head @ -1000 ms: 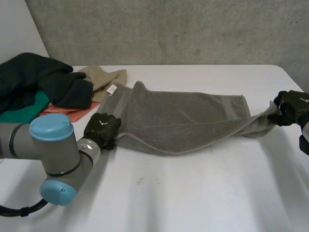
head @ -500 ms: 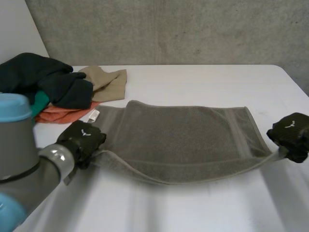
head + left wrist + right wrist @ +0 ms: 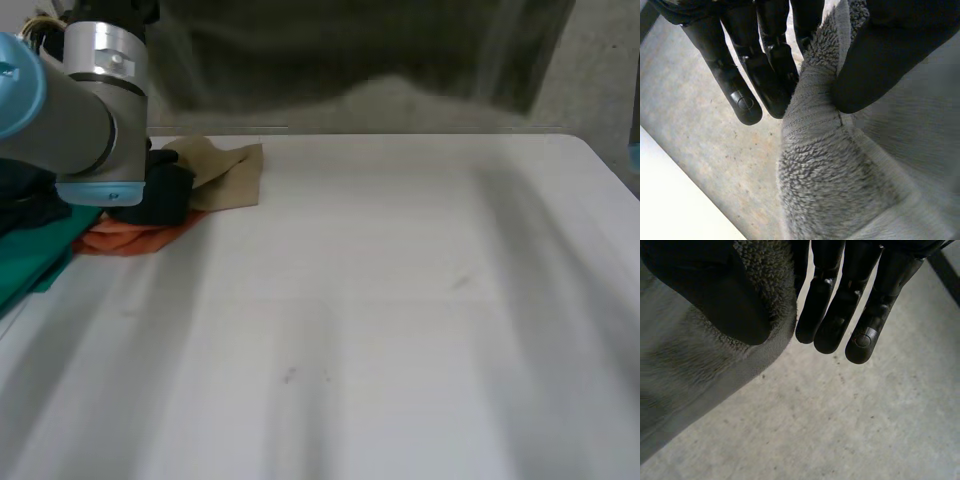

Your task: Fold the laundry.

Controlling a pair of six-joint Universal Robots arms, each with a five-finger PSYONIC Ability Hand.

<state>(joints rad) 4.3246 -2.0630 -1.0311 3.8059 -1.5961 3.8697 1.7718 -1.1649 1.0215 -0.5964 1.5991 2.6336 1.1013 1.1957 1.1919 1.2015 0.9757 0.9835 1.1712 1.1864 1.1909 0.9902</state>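
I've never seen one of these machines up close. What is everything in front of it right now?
towel: one, grey, held up in the air over the table's far side
tan cloth: one, tan, far left of the table, in the pile
dark garment: one, black, in the pile beside the tan cloth
orange cloth: one, orange, under the dark garment
green cloth: one, green, left edge of the pile
table: one, white, under it all
wall: one, grey concrete, behind the table
left arm: one, grey with a light-blue cap, raised over the pile
left hand: one, black, pinching the towel's edge between thumb and fingers
right hand: one, black, pinching the towel's edge likewise
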